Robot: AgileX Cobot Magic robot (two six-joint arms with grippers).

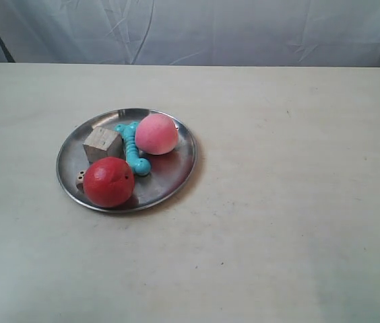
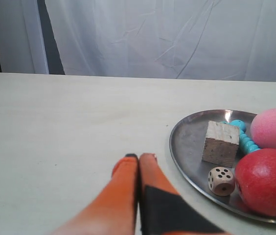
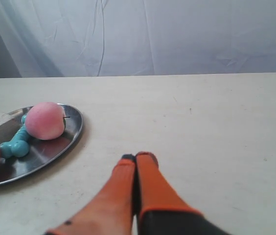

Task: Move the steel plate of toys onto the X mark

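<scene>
Risk: red ball (image 1: 108, 182), pink ball (image 1: 156, 133) roll over shallow rim if I tilt or jerk steel plate (image 1: 176, 161). Left gripper (image 2: 139, 156) clenched, empty, well away from rim. Plate flat on table (image 1: 298, 202), toward exterior view's left; round, no long axis; teal bone (image 1: 133, 149) lies far-to-near. Right gripper (image 3: 137, 156) clenched, empty, apart. I find no X mark.

The steel plate (image 1: 171, 169) sits on the table (image 1: 298, 215). On it: wooden cube (image 1: 102, 144) at 10 o'clock, one ball (image 1: 156, 134) at 2, bone-shaped toy (image 1: 134, 152) central, second ball (image 1: 109, 182) at 7, die (image 1: 81, 180) at 8.
</scene>
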